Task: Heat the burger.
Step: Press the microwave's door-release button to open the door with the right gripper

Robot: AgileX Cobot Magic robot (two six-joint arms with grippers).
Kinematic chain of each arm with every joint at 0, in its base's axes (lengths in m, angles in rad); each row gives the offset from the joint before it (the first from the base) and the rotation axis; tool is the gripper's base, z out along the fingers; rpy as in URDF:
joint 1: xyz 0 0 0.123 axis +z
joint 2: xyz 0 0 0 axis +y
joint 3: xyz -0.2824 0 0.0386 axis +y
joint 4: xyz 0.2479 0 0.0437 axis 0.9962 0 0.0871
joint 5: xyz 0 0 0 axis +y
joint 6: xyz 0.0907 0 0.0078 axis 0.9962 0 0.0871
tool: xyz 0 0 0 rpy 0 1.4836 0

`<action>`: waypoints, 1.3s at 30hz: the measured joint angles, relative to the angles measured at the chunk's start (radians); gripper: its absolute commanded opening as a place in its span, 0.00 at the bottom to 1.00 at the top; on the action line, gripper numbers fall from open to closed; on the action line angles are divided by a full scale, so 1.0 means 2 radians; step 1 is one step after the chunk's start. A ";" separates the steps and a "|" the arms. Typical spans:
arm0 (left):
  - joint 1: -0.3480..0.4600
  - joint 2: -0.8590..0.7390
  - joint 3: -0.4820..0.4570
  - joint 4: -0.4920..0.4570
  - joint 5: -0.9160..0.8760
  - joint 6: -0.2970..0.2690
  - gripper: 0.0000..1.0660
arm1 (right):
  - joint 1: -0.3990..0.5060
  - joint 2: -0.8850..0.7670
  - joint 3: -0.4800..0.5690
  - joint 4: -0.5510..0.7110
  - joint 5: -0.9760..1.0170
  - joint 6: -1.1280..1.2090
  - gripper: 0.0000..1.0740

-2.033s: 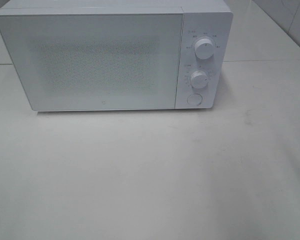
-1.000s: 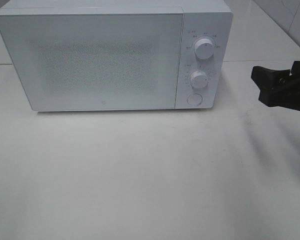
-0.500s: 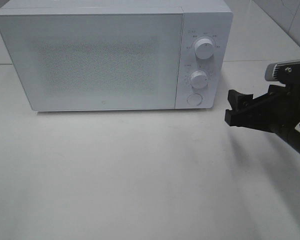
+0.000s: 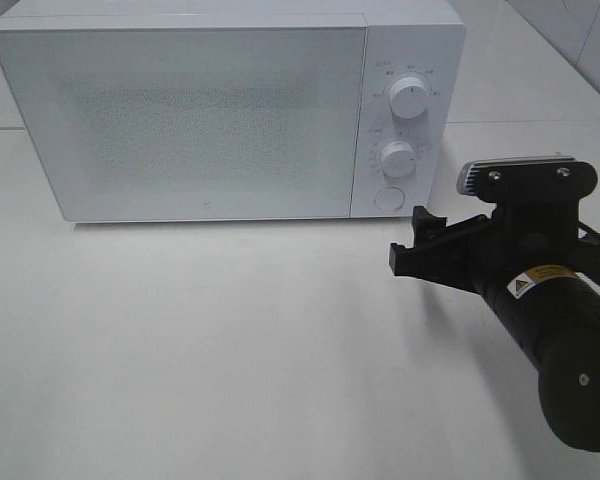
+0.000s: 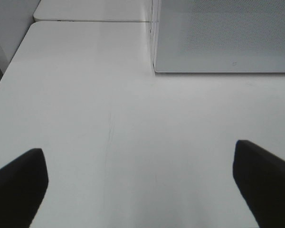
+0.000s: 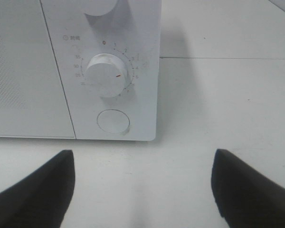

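The burger is out of view in every frame. A white microwave (image 4: 200, 120) stands at the back of the table with its door shut. My right gripper (image 4: 410, 240) hovers just in front of and to the right of the control panel, open, with nothing between its black fingers (image 6: 33, 190). The right wrist view looks at the lower dial (image 6: 107, 75) and the round button (image 6: 113, 121) under it. My left gripper (image 5: 142, 185) is open and empty over bare table, off the microwave's (image 5: 228, 38) front left corner; the exterior high view does not show it.
The control panel carries an upper dial (image 4: 409, 99), a lower dial (image 4: 398, 159) and a round button (image 4: 387, 198). White tabletop (image 4: 230, 350) stretches in front of the microwave. A table seam runs behind it on the right (image 4: 540, 122).
My right arm has come in from the right edge and moved left and a little nearer the head camera. The microwave has not changed.
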 measured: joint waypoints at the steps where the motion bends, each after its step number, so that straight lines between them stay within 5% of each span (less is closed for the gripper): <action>1: 0.000 0.000 0.000 0.000 0.000 0.000 0.92 | 0.000 0.000 0.000 0.000 0.000 0.000 0.71; 19: 0.000 0.000 0.000 0.000 0.000 0.000 0.92 | 0.016 0.024 -0.036 0.019 0.001 0.020 0.70; 29: 0.000 0.000 0.000 0.000 0.000 0.000 0.92 | 0.016 0.024 -0.036 0.019 0.002 0.345 0.59; 39: 0.000 0.000 0.000 0.000 0.000 0.000 0.92 | 0.016 0.024 -0.036 0.019 0.002 0.628 0.32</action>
